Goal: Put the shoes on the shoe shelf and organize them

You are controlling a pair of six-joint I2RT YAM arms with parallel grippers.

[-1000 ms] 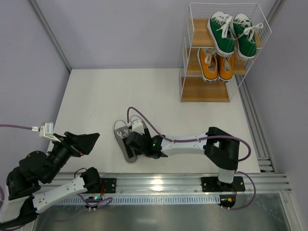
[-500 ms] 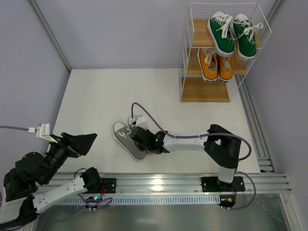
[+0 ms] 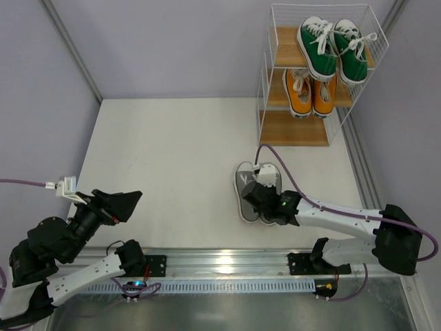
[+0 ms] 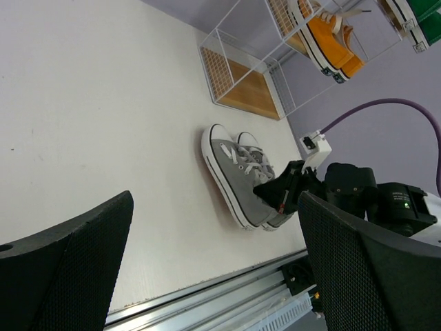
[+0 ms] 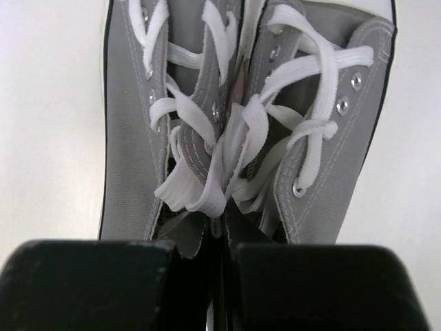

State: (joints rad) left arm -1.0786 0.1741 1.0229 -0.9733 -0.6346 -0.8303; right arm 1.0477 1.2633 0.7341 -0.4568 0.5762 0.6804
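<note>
The grey shoes (image 3: 255, 185) lie side by side, toes toward the shoe shelf (image 3: 265, 76), on the table's front right part. My right gripper (image 3: 267, 203) is shut on their two inner walls at the heel end; in the right wrist view the grey shoes (image 5: 134, 117) fill the frame and the right gripper (image 5: 222, 252) pinches the fabric between them. Green shoes (image 3: 331, 47) sit on the top board and orange shoes (image 3: 311, 91) on the middle one. The bottom board (image 3: 295, 129) is bare. My left gripper (image 3: 114, 205) hangs open at the front left, holding nothing.
The white table (image 3: 172, 138) ends at a metal rail (image 3: 227, 258) along its near edge. Purple walls and a frame post (image 3: 69, 48) close in the back and left. The right arm's purple cable (image 3: 275, 162) loops above the grey pair.
My right gripper shut on the grey pair and carried it from the front middle of the table to the right, nearer the shelf. The left arm has barely shifted.
</note>
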